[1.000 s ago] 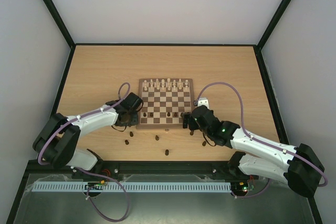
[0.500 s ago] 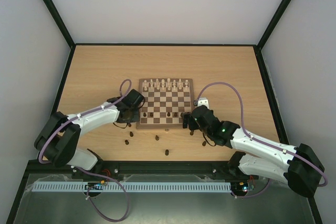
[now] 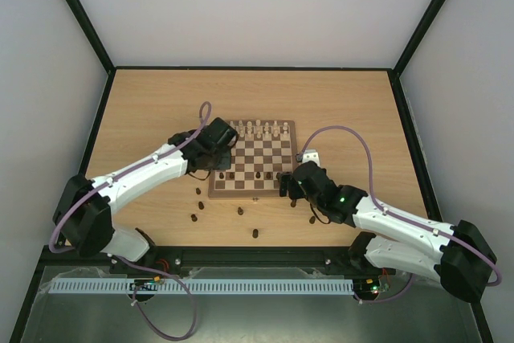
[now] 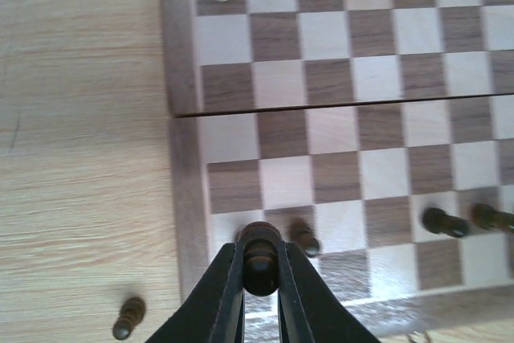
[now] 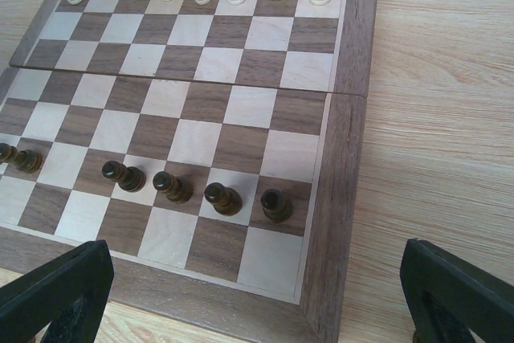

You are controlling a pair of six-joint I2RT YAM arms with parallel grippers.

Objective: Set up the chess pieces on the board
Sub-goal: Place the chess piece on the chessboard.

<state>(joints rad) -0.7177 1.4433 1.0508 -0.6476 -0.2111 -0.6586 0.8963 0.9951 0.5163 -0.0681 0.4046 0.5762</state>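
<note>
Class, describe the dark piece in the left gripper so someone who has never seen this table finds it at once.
Start at the chessboard and go to its left corner nearest the arms. There the left gripper is shut on one dark piece. Unlike the dark pawn standing free beside it, it alone sits pinched between two black fingers.

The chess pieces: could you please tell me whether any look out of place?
Yes: several dark pieces sit off the board on the table near its front edge, not on squares. The cream row looks orderly.
</note>
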